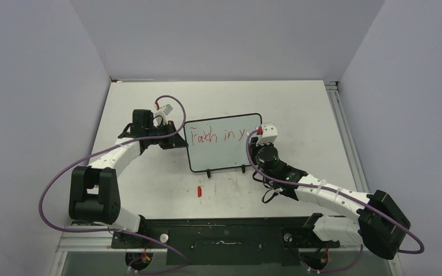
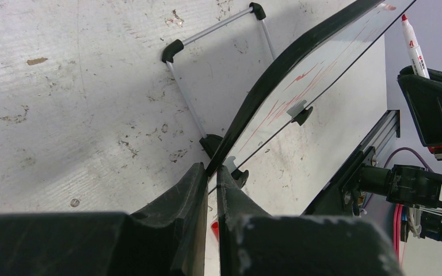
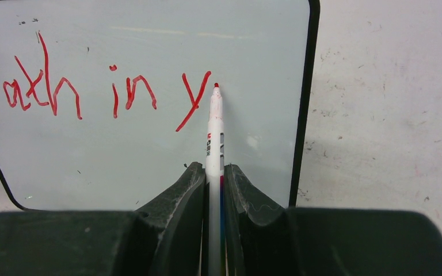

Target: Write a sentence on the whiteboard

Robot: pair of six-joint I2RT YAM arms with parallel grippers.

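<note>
The whiteboard (image 1: 224, 155) stands tilted mid-table on two black feet. Red words reading "Faith in y" (image 1: 216, 136) run along its top. My left gripper (image 1: 182, 141) is shut on the board's left edge; in the left wrist view the black frame (image 2: 276, 69) runs down between the fingertips of the gripper (image 2: 210, 171). My right gripper (image 1: 253, 145) is shut on a white marker (image 3: 214, 135). Its red tip touches or hovers at the board (image 3: 149, 149), just right of the "y" (image 3: 193, 100). The marker also shows in the left wrist view (image 2: 412, 49).
A small red marker cap (image 1: 199, 191) lies on the tabletop in front of the board. The board's wire stand (image 2: 218, 26) sits behind it on the scuffed table. A metal rail (image 1: 340, 115) borders the table's right edge.
</note>
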